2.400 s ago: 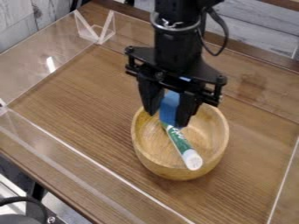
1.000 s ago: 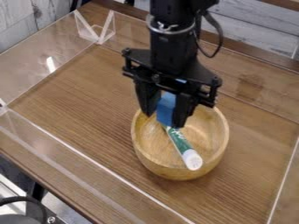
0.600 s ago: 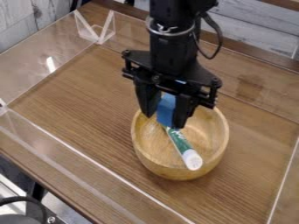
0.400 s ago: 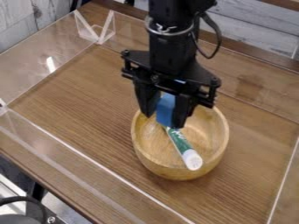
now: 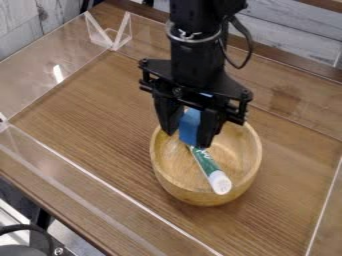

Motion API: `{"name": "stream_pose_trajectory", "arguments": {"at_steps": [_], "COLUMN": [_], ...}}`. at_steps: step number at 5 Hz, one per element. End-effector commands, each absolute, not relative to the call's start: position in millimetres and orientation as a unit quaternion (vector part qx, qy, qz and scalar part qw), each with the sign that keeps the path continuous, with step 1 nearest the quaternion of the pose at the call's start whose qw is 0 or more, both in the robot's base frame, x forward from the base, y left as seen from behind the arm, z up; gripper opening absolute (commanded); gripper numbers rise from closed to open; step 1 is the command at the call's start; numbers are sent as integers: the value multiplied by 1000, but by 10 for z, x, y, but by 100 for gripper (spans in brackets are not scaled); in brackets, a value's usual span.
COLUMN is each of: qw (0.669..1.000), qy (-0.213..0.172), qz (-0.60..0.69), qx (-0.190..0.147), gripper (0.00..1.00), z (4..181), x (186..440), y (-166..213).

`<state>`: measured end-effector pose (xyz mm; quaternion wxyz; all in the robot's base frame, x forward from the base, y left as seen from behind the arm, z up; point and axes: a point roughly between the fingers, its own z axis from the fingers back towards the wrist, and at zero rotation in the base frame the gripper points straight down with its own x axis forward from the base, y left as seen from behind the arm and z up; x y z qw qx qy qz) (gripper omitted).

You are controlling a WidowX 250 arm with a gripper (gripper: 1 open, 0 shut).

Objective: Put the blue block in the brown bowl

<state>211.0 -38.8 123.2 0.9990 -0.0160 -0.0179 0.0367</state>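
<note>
The brown bowl (image 5: 174,178) stands on the wooden table, right of centre and toward the front. My black gripper (image 5: 193,131) points straight down over the bowl's back half. It is shut on the blue block (image 5: 193,127), which shows between the two fingers just above the bowl's inside. A green-and-white marker (image 5: 209,168) lies inside the bowl, slanting toward the front right.
Clear acrylic walls (image 5: 40,150) fence the wooden table (image 5: 94,110) on the left and front. A clear acrylic stand (image 5: 107,32) sits at the back left. Cables hang from the arm near the back right.
The gripper with the blue block has barely shifted, at most slightly down and left. The bowl and marker have not moved.
</note>
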Motion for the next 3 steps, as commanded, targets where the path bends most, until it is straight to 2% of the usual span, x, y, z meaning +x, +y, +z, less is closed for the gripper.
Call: {"name": "stream_pose_trajectory", "arguments": {"at_steps": [1,2,3], "qw": [998,997,996], "qy": [-43,-48,-55], "qz": [44,49,52], "qx": [-23,-29,-36], "gripper": [0,100,100], "z": [1342,1345,1404], "x": [2159,2199,2217], "y": [-368,-358,-366]}}
